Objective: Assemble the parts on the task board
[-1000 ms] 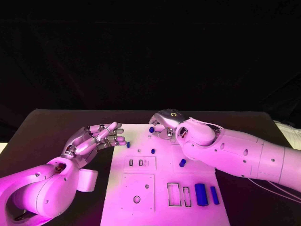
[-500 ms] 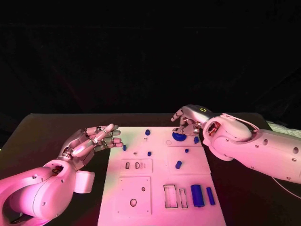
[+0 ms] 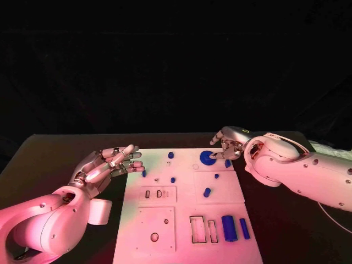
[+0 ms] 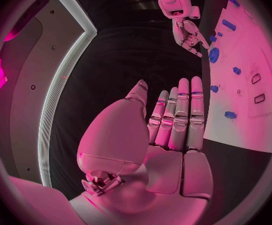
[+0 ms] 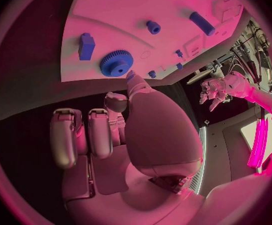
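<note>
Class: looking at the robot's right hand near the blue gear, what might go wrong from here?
1. The right hand sits close beside the blue gear; a fingertip may nudge it.
2. A small blue part lies near that hand and may get knocked.

A white task board lies flat on the black table, with rectangular recesses cut at its near end. A blue gear rests flat near its far right corner. Small blue pegs are scattered across the far half, and two blue bars lie side by side near the right edge.
</note>
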Controlling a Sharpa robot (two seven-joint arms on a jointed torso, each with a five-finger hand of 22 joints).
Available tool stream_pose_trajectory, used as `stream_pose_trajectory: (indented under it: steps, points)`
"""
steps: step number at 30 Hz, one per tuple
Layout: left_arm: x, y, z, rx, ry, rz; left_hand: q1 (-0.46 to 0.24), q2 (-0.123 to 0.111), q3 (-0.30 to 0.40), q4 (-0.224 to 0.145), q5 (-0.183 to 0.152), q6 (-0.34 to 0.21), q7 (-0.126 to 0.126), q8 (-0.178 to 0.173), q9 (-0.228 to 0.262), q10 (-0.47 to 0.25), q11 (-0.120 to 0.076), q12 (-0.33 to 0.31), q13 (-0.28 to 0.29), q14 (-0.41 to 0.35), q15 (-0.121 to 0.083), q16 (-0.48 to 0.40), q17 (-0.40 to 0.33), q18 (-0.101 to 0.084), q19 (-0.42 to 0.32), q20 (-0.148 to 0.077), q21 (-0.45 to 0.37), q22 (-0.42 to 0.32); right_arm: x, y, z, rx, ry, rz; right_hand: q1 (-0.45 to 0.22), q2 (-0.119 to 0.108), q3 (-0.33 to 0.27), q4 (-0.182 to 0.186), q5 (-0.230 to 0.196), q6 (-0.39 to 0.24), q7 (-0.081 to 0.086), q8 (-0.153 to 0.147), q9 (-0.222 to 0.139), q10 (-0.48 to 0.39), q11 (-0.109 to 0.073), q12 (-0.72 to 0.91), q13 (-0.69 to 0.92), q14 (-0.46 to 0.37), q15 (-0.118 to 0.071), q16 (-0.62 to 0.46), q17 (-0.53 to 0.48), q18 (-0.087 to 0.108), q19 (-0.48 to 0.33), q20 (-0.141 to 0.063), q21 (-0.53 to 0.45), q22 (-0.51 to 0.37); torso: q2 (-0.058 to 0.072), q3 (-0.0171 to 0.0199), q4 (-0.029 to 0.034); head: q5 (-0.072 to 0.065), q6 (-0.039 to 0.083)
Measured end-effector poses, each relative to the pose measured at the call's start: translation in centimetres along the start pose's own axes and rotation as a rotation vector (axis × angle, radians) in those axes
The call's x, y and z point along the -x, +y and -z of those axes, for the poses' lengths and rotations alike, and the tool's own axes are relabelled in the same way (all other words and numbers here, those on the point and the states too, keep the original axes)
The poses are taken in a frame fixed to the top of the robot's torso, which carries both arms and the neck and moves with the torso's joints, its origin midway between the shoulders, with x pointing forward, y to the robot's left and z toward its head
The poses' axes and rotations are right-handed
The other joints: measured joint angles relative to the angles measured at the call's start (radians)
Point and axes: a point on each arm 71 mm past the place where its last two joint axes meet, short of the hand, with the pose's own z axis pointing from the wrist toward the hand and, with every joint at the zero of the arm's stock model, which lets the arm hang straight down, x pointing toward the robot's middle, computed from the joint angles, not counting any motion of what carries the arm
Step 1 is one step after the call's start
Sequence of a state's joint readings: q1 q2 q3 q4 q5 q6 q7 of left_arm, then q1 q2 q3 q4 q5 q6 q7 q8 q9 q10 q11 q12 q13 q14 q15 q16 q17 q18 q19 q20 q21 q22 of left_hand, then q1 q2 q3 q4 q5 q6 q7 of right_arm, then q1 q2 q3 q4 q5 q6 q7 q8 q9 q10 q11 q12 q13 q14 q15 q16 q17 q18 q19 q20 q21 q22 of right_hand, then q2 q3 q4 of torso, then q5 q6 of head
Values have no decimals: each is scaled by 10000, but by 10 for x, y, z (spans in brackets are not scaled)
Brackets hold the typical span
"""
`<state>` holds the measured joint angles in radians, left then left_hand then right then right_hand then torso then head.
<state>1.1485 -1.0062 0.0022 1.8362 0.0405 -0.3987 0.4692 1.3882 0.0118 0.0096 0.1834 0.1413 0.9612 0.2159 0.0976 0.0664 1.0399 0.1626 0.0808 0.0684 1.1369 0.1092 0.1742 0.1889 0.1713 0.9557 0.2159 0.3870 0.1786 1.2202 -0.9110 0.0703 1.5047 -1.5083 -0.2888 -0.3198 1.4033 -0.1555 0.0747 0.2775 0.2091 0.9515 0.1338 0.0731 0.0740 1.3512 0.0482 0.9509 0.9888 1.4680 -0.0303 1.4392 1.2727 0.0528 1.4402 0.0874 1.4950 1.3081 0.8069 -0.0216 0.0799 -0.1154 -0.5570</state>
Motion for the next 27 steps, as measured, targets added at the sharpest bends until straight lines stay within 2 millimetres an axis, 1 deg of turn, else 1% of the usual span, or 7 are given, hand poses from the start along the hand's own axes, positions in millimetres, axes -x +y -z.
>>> stream_pose_trajectory:
  steps: [7, 11, 12, 13, 14, 25, 27]
  points:
    - [0, 0, 0, 12, 9, 11, 0, 0, 0, 0, 0, 0, 0, 0, 0, 0, 0, 0, 0, 0, 0, 0, 0, 0, 0, 0, 0, 0, -8, 4, -4, -67, 357, -25, 60, 60, -30, 30, 0, 75, 73, 105, 29, 293, 8, 874, 936, 1, 0, 178, 284, 1, 107, 23, 60, -1, 5, -13, 3, 5, -61]
    - [0, 0, 0, 18, 12, 15, 0, 0, 0, 0, 0, 0, 0, 0, 0, 0, 0, 0, 0, 0, 0, 0, -1, 0, 0, 0, 0, 0, -11, 6, -5, -76, 514, 8, 124, 124, -30, 30, 0, 213, 47, 162, 40, 577, 8, 1806, 1903, 1, -1, 386, 354, 0, 157, 20, 152, -1, 5, -19, 5, 6, -82]
    - [0, 0, 0, 20, 13, 16, 0, 0, 0, 0, 0, 0, 0, 0, 0, 0, 0, 0, 0, 0, 0, 0, -1, 0, 0, 0, 0, 0, -11, 6, -6, -75, 547, 20, 132, 132, -30, 30, 0, 240, 19, 192, 40, 624, 18, 2017, 2123, 1, -1, 386, 354, -20, 157, 20, 153, -2, 6, -20, 8, 6, -91]
    - [0, 0, 0, 21, 13, 17, 0, 0, 0, 0, 0, 0, 0, 0, 0, 0, 0, 0, 0, 0, 0, 0, -1, -1, 0, 0, 0, 0, -12, 6, -6, -72, 576, 32, 133, 133, -29, 29, 0, 248, 26, 193, 40, 658, 16, 2143, 2254, 1, 0, 386, 354, -110, 157, 20, 153, -2, 5, -20, 9, 6, -94]
    - [0, 0, 0, 22, 13, 17, 0, 0, 0, 0, 0, 0, 0, 0, 0, 0, 0, 0, 0, 0, 0, 0, -2, 0, 0, 0, 0, 0, -12, 7, -6, -69, 603, 46, 162, 162, -29, 29, -1, 276, 54, 193, 40, 682, 8, 2244, 2360, 1, 0, 427, 354, -111, 157, 20, 153, -2, 5, -20, 9, 6, -98]
    - [0, 1, -1, 34, 14, 22, 0, 0, 0, 0, 0, 0, 0, 0, 0, 0, 0, 0, 0, 0, 0, 0, 7, 0, 0, 0, 0, 0, -15, 7, -9, -117, 758, 205, 292, 292, 5, -5, -1, 406, -5, 264, 46, 792, -5, 2757, 2884, 2, 0, 463, 353, -111, 191, 56, 191, -3, 1, -22, 10, -4, -128]
    - [0, 1, -1, 36, 15, 23, 0, 0, 0, 0, 0, 0, 0, 0, 0, 0, 0, 0, 0, 0, 0, 0, 6, -1, 0, 0, 0, 0, -16, 7, -9, -125, 776, 230, 349, 349, 34, -33, -1, 445, 34, 309, 58, 804, -16, 2829, 2970, 2, 0, 463, 353, -112, 225, 23, 191, -3, 1, -22, 10, -6, -135]
